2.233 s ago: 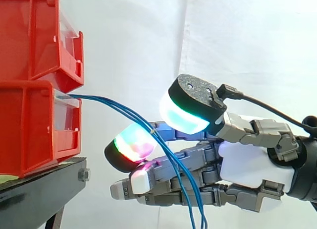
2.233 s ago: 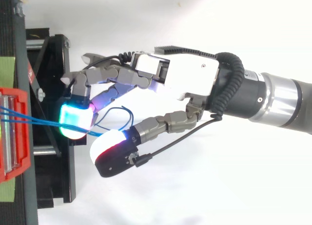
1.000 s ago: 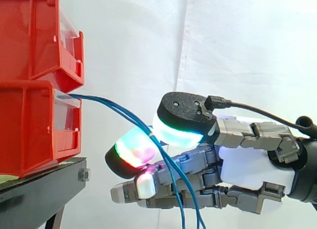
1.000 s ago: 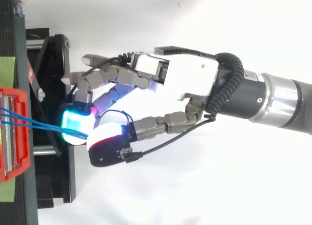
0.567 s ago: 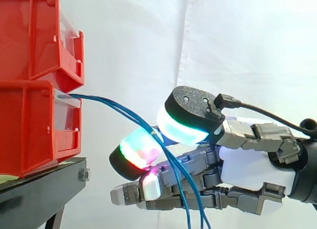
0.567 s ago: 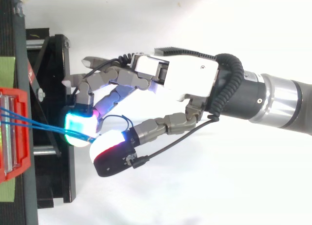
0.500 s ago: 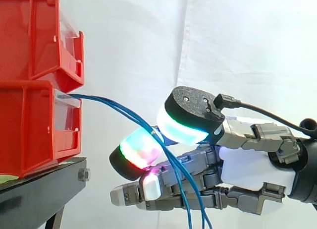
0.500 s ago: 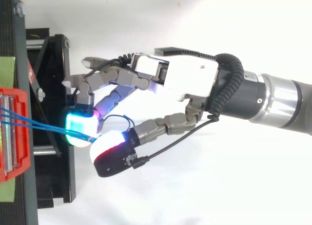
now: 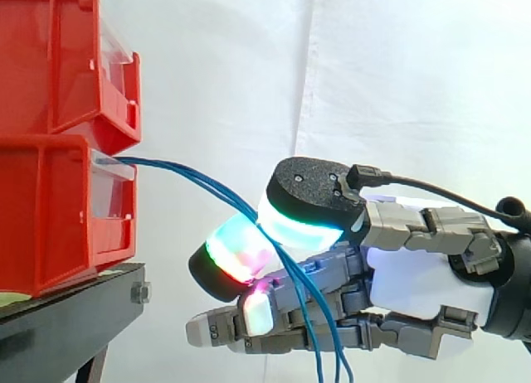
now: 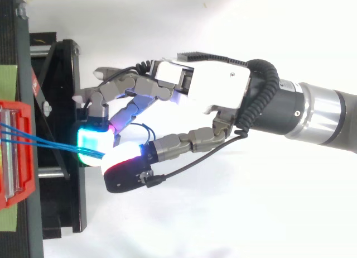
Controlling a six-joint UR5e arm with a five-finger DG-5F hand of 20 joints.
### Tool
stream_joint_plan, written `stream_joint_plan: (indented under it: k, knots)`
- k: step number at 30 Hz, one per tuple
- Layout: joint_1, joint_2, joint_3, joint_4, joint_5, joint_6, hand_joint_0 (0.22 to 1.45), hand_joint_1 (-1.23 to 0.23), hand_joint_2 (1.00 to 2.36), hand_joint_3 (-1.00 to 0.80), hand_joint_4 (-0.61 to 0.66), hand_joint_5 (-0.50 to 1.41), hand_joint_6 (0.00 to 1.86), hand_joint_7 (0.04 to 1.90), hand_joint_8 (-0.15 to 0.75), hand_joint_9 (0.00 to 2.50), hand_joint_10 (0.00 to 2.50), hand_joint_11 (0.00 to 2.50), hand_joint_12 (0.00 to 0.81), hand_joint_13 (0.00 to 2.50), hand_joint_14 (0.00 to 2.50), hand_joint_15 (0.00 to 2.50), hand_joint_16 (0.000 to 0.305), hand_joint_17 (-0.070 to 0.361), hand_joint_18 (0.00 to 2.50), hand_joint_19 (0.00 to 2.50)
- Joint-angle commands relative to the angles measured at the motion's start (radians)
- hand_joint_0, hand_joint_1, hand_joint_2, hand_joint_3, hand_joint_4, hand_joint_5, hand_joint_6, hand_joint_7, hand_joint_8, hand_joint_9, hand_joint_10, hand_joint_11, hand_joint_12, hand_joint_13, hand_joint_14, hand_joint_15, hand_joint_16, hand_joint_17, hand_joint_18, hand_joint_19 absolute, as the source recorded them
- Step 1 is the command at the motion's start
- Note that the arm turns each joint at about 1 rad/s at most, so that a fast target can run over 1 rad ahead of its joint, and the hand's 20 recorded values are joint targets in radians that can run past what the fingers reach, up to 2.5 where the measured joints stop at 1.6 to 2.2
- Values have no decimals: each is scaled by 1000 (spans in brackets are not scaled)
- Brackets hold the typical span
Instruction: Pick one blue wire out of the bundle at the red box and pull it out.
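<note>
A bundle of thin blue wires (image 9: 191, 177) leaves the front of the lower red box (image 9: 50, 209) and arcs down to the right. My hand (image 9: 415, 288) reaches in from the right. Its thumb pad (image 9: 303, 217) is pressed against a glowing finger pad (image 9: 236, 249), and the wires pass between them. Below the pinch the wires hang down across the other fingers. From above, the wires (image 10: 50, 143) run from the red box (image 10: 28, 118) into the closed pads, and a small wire loop (image 10: 146, 129) curls beside the thumb. I cannot tell how many wires are pinched.
A second red bin (image 9: 58, 60) sits on top of the lower box. Both rest on a black stand (image 9: 66, 317) at the left. A white curtain hangs behind. The stand's frame (image 10: 61, 90) lies under the fingertips in the top view.
The thumb has come down and toward the finger pad, closing the gap seen half a second ago. The pads now meet on the wires. The arm has hardly moved.
</note>
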Motion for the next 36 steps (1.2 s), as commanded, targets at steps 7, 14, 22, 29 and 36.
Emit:
stream_joint_plan:
  k: [7,14,22,29,36]
  knots:
    - [0,0,1,-3,2,0,562,-766,1017,-41,66,-133,884,1169,324,958,19,655,429,327,3,87,72,161,232,181]
    - [1,3,0,-32,-31,58,566,-770,1014,-32,56,-130,885,1163,327,971,21,657,432,343,3,92,73,164,250,174]
    - [-4,57,0,-155,-78,98,568,-772,1014,-28,34,-128,885,1170,326,976,20,656,434,354,5,93,73,164,259,172]
    - [-7,107,1,-317,-86,97,586,-791,1019,-69,56,-141,878,1223,308,951,22,670,411,349,3,89,68,154,242,182]
    - [-8,124,0,-356,-87,95,588,-823,1022,-87,250,-154,811,1299,287,913,23,672,392,339,4,95,64,145,232,186]
